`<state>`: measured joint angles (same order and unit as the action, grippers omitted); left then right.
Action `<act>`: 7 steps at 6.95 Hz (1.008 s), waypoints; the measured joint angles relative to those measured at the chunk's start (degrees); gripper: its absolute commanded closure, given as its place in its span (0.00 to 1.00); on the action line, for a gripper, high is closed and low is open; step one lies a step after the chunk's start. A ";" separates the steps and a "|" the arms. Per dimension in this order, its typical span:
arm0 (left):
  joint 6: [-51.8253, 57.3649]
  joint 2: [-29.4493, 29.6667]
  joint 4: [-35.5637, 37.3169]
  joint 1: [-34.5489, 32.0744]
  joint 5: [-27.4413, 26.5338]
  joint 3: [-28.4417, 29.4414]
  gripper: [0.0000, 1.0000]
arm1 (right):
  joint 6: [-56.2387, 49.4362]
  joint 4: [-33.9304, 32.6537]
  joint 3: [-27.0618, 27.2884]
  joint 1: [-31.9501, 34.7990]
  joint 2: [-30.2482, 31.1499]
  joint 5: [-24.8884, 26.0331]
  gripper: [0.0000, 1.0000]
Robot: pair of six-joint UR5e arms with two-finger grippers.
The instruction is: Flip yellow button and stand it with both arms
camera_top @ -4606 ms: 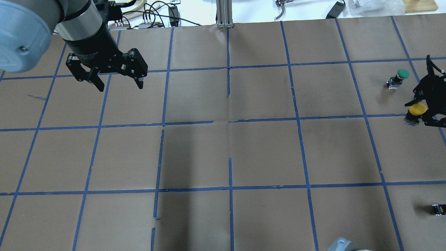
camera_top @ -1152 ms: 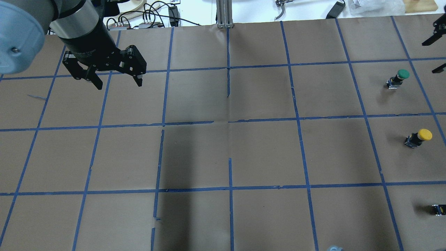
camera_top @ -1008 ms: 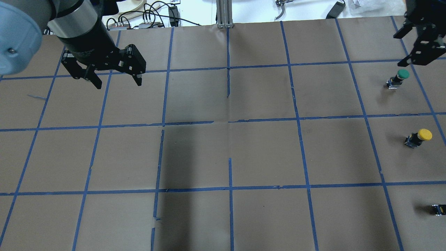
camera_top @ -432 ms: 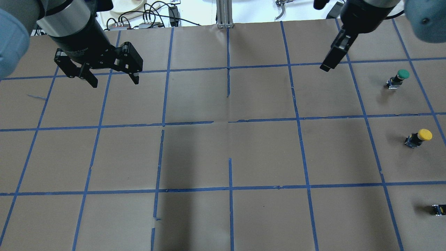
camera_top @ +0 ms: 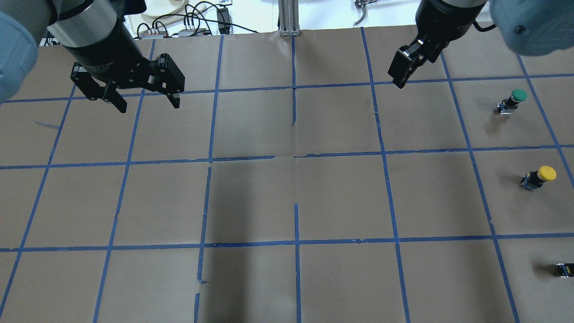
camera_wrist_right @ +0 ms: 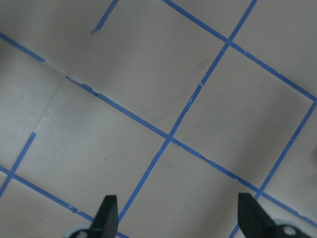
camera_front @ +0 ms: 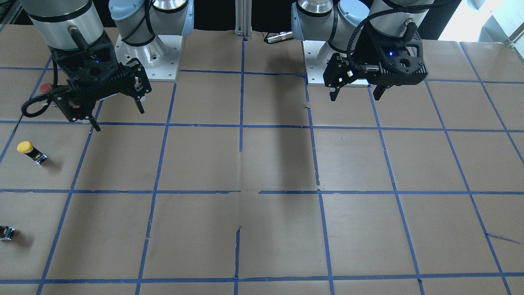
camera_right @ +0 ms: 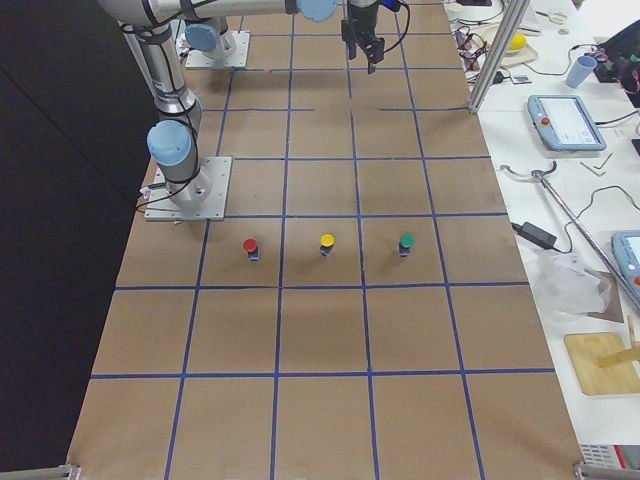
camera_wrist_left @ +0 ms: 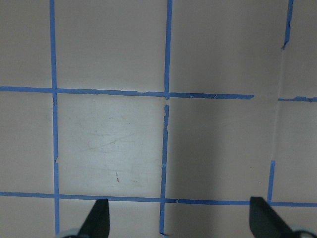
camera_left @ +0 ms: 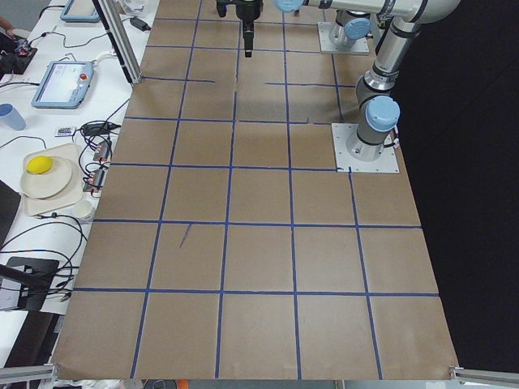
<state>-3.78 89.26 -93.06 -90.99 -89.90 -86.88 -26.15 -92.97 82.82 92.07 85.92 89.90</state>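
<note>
The yellow button (camera_top: 540, 175) stands alone on the brown paper at the right side, yellow cap up on its dark body; it also shows in the front view (camera_front: 29, 150) and the right exterior view (camera_right: 327, 243). My right gripper (camera_top: 399, 78) is open and empty, raised well to the button's far left; the front view (camera_front: 118, 119) and its wrist view (camera_wrist_right: 178, 218) show spread fingers over bare paper. My left gripper (camera_top: 148, 106) is open and empty over the far left squares, also shown in the front view (camera_front: 355, 96) and its wrist view (camera_wrist_left: 176, 223).
A green-capped button (camera_top: 513, 99) stands beyond the yellow one. A red-capped button (camera_right: 250, 246) stands nearer the robot. A small dark component (camera_top: 564, 269) lies at the right edge. Blue tape divides the paper (camera_top: 296, 193) into squares. Cables and a post (camera_top: 287, 18) line the far edge.
My right gripper has let go of the yellow button, which now stands by itself, and has lifted and swung left across the far side. My left gripper rose slightly.
</note>
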 measured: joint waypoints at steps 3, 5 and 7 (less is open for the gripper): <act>0.00 -0.01 0.07 -0.09 0.45 0.54 0.00 | 20.50 1.24 -2.00 0.19 -0.05 -0.08 0.00; -0.06 0.58 -0.07 -0.14 1.22 1.86 0.00 | 25.50 2.42 -2.56 0.21 -0.11 0.10 0.00; -0.08 0.91 -0.88 -0.15 1.00 2.17 0.00 | 26.72 2.83 -2.80 0.21 -0.35 -0.19 0.00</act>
<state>-3.86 90.17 -93.94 -91.14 -88.90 -84.71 0.56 -90.14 80.02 92.28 85.57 89.71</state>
